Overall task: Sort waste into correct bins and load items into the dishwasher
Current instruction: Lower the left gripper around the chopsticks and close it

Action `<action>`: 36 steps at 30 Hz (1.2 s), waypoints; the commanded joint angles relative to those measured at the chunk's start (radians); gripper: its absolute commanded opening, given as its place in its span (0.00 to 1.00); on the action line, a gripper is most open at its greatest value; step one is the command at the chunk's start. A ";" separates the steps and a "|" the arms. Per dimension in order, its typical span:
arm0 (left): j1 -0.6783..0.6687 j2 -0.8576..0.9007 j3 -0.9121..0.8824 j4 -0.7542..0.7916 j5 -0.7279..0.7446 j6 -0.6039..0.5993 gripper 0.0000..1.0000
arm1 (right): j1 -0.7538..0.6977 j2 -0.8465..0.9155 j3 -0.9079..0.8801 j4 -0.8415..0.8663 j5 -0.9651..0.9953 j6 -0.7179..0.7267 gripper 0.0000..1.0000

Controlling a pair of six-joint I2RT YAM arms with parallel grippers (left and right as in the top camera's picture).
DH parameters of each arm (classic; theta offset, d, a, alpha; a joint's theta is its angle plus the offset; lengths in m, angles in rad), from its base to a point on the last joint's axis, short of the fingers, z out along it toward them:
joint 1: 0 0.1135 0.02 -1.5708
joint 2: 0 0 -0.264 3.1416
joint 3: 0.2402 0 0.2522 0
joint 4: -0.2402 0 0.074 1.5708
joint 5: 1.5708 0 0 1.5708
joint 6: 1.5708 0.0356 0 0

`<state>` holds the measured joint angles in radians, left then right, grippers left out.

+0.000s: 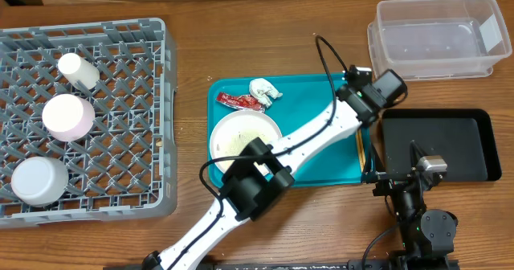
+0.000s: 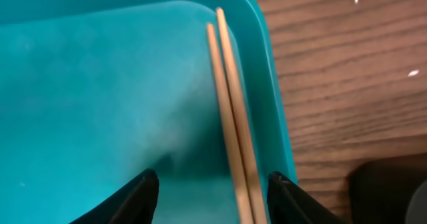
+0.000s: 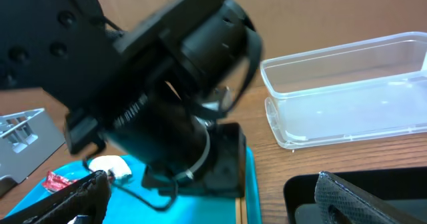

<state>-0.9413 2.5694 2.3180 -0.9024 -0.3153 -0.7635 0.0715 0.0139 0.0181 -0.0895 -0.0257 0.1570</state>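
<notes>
The wooden chopstick pair (image 2: 230, 117) lies along the right edge of the teal tray (image 2: 100, 97); it also shows in the overhead view (image 1: 363, 151). My left gripper (image 2: 212, 179) is open just above the tray, its jaws on either side of the chopsticks' middle, not touching them. My right gripper (image 3: 210, 197) is open and empty by the black tray (image 1: 450, 145). The red wrapper (image 1: 239, 101), the tissue (image 1: 265, 89) and the white plate (image 1: 245, 133) with crumbs are on the teal tray. The cup (image 1: 78, 71) and two bowls (image 1: 67, 116) (image 1: 38, 180) sit in the grey rack (image 1: 120, 141).
The clear tub (image 1: 438, 41) stands at the back right, behind the black tray. My left arm stretches diagonally over the teal tray (image 1: 321, 161) and partly covers the plate. In the right wrist view the left wrist fills the space ahead, close to the right gripper.
</notes>
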 commanded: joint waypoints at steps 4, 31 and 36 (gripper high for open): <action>-0.029 0.030 0.023 0.001 -0.171 -0.003 0.54 | -0.006 -0.011 -0.010 0.006 0.005 0.003 0.99; 0.007 0.060 0.054 0.014 -0.015 -0.094 0.50 | -0.006 -0.011 -0.010 0.006 0.005 0.003 1.00; 0.005 0.060 0.045 0.013 -0.002 -0.106 0.47 | -0.006 -0.011 -0.010 0.006 0.005 0.003 1.00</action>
<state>-0.9379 2.6053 2.3478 -0.8906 -0.3317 -0.8402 0.0715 0.0135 0.0181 -0.0898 -0.0257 0.1574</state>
